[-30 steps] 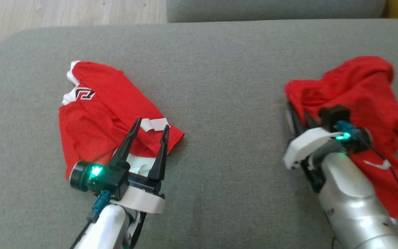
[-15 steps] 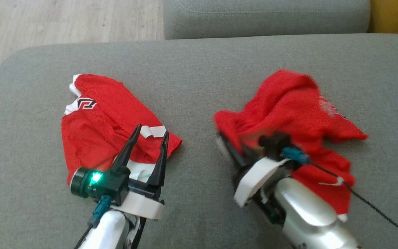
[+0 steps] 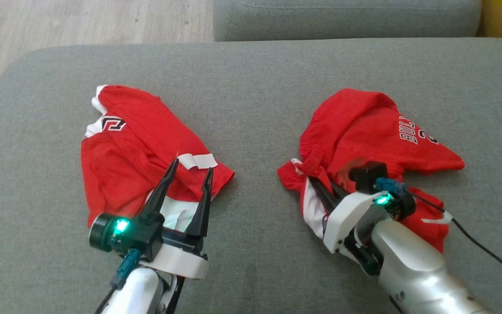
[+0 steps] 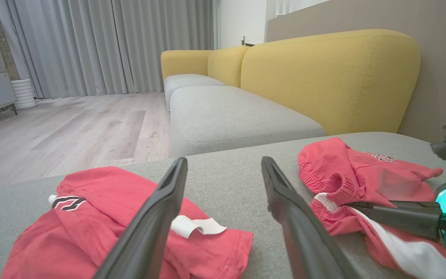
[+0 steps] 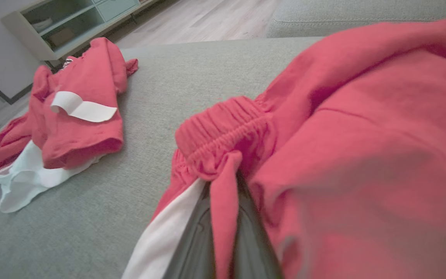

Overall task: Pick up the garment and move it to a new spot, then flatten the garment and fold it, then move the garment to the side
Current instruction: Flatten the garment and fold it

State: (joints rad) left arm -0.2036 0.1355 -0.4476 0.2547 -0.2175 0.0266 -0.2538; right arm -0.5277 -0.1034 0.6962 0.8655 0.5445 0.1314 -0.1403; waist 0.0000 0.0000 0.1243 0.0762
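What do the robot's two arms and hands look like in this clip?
The left arm and right arm are glossy silver with white wrist collars. The left hand and right hand each have two long, tapered black fingers, a glowing green light, and a teal plug with a thin black cable.

The fingertips of the right tool (image 3: 319, 186) are buried under a fold of the garment (image 3: 360, 126). Its lettering (image 3: 413, 131) runs under a crease toward 12 o'clock and cannot be read in full.

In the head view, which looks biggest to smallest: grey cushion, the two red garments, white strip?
1. Grey cushion
2. Left garment and right garment: about alike, so unranked
3. White strip
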